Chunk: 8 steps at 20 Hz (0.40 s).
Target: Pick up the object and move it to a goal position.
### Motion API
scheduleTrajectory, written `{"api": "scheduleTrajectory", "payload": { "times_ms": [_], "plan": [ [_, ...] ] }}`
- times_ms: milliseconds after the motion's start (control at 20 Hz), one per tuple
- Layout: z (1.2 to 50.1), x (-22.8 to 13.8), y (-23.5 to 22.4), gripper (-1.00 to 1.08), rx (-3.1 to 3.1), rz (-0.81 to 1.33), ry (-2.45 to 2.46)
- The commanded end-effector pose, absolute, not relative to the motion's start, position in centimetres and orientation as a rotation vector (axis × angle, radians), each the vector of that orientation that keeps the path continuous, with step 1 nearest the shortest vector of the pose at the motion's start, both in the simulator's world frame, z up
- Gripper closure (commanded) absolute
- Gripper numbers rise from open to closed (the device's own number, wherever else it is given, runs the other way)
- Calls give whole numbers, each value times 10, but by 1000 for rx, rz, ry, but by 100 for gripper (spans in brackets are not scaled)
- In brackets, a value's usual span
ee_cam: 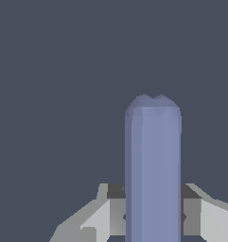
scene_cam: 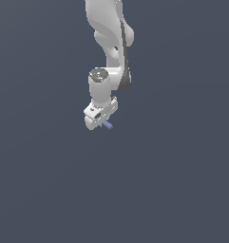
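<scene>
A flat, uniform slate-blue-grey backdrop (scene_cam: 182,180) is seen across the whole exterior view, with no seam or edge by which a floor could be told from a wall. A very slight lightening of the tone is noticed toward the upper part of that view, while the lower part is rendered a shade darker. The same plain slate-blue-grey field (ee_cam: 54,71) is shown in the wrist view, evenly coloured and without texture. No cast shadows are seen on either surface, and the light is spread softly and evenly, so its source cannot be placed.
</scene>
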<state>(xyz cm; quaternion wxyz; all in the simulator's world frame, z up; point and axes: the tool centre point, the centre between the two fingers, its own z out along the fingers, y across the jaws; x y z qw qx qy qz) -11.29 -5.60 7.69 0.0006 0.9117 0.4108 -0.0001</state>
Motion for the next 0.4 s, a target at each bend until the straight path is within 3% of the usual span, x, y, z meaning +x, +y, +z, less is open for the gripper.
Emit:
{"api": "scheduleTrajectory", "payload": {
  "times_ms": [0,350],
  "plan": [
    [83,-120,-56,108,2863,-1,1290],
    [91,-127,-56,108,2863,-1,1290]
  ]
}}
